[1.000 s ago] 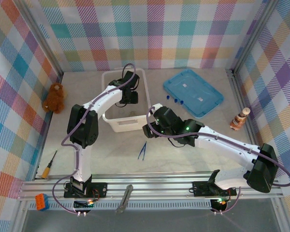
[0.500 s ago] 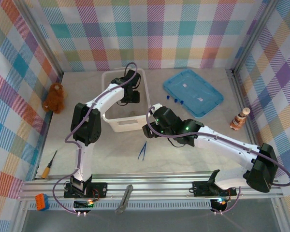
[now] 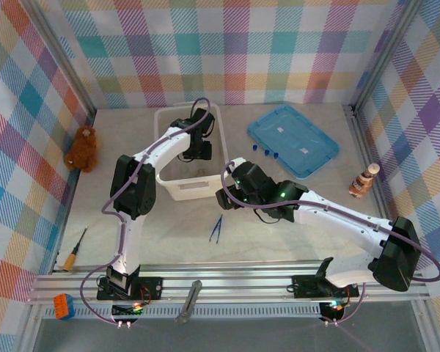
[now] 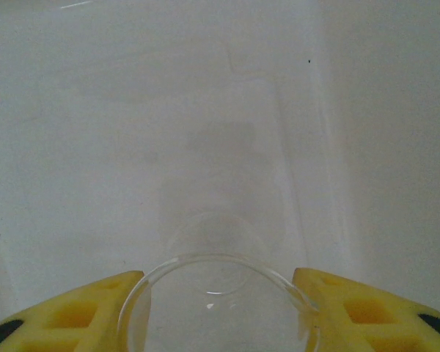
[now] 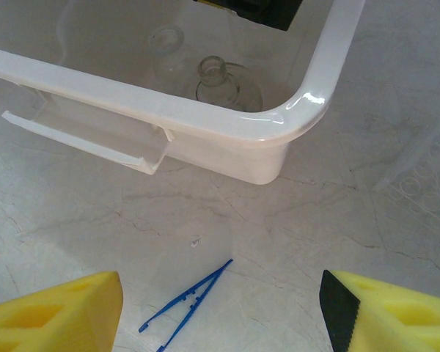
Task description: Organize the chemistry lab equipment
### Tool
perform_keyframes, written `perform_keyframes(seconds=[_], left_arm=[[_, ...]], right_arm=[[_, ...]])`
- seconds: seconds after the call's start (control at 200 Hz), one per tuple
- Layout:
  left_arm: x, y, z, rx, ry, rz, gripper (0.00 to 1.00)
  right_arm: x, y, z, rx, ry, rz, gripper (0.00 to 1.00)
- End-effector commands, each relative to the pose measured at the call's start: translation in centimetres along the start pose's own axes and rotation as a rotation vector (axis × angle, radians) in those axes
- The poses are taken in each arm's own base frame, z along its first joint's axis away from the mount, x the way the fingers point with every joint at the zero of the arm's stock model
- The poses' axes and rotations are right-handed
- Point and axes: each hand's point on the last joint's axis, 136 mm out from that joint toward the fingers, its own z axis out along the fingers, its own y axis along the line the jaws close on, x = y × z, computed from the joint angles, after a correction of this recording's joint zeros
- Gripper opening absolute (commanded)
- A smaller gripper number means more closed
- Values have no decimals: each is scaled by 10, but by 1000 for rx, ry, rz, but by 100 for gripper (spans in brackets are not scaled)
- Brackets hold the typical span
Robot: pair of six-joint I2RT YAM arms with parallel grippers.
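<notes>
Near edge of table (image 3: 161,242): tweezers (image 3: 215,229) lie flat, at 5 o'clock from the bin (image 3: 187,192).
Right gripper (image 5: 220,323): fingers spread wide, holding nothing, over the tweezers, just short of the bin's near corner.
Bin: white; flask (image 5: 224,81) stands inside by that corner.
Left gripper (image 4: 220,308): inside the bin, pinching a beaker (image 4: 216,290) at its rim.
Tubes (image 3: 264,152): blue-capped, at 3 o'clock from the bin, just beside the blue lid (image 3: 293,139).

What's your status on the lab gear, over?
Left gripper shut on beaker, inside white bin. Right gripper open above tweezers on table. No obstruction seen.
</notes>
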Motion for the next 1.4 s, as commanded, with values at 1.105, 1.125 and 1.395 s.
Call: perform_keyframes(seconds=[1.105,1.125,1.395], left_arm=[[-30,3,-67,53,-137,-50,64],[-32,3,-73,56,-150,-52,64],[-41,13,-138,82,-260,-83,64]], right_arm=[[-8,5,-6,-19,-27,13,73],[-7,5,-5,-18,-26,12,73],[9,3,2,-3,20,31,75]])
